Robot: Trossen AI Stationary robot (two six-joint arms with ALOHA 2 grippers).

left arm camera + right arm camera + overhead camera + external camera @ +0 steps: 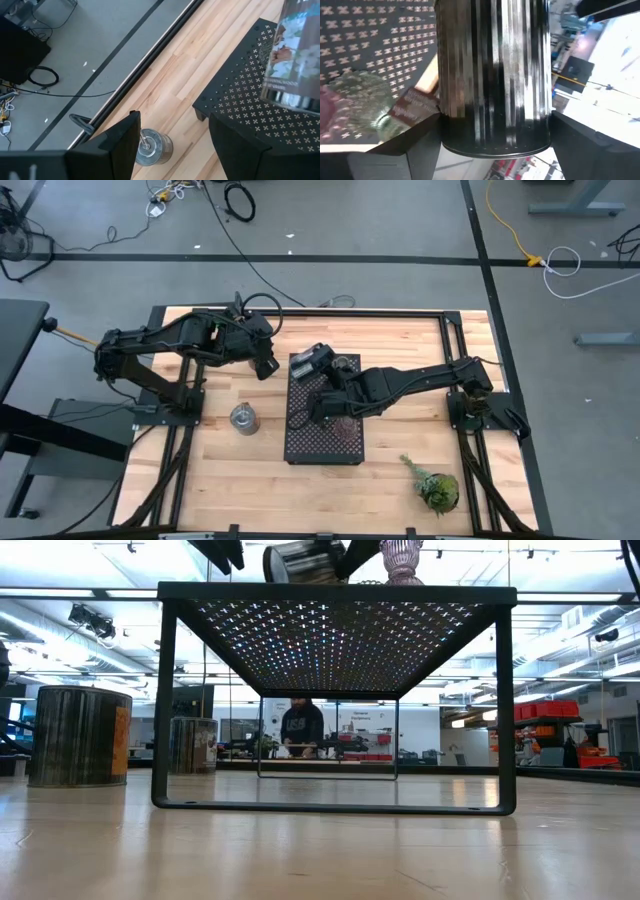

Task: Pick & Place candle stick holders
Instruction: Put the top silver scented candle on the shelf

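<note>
Above the black tray, right gripper clamped around a ribbed silvery holder.

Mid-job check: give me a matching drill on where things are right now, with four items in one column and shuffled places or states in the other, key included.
Things:
1. held silvery holder
2. one of two free silvery holders
3. plant sprig
4. left gripper

Places or states:
A. stands on bare wood, left of the black tray
B. open, holding nothing, by the tray's left edge
C. clamped in the right gripper above the tray
D. lies on the wood to the right of the tray, apart from it

Pairs: 1-C, 2-A, 3-D, 4-B
</note>
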